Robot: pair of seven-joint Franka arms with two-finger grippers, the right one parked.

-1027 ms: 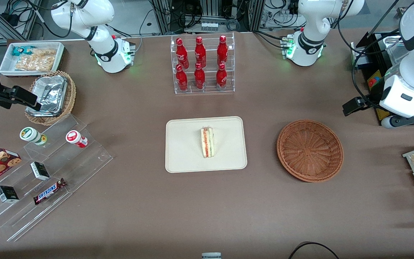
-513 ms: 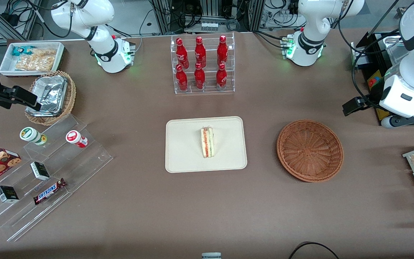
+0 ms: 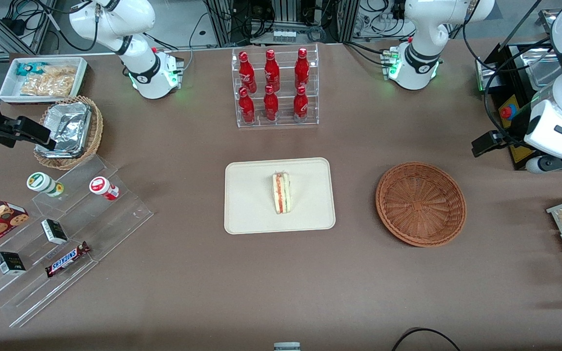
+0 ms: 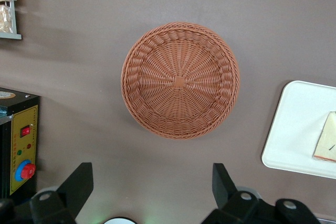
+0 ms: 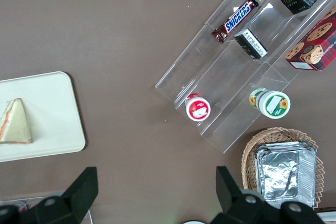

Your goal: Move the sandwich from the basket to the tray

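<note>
Sandwich is set on tray; basket is bare. Gripper is held high above basket, fingers spread, empty. Only a clean retreat is judged needed.

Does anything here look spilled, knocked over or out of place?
Nothing stands out. The sandwich lies whole on the tray, the basket sits upright and bare, and the open claw hangs above the table near the basket, holding nothing.

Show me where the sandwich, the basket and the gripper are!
sandwich (image 3: 281, 193): front view, middle of its striped cut edge.
basket (image 3: 421, 204): front view, woven bottom.
gripper (image 4: 152, 182): left wrist view, midway between its open fingertips, above the table.
</note>
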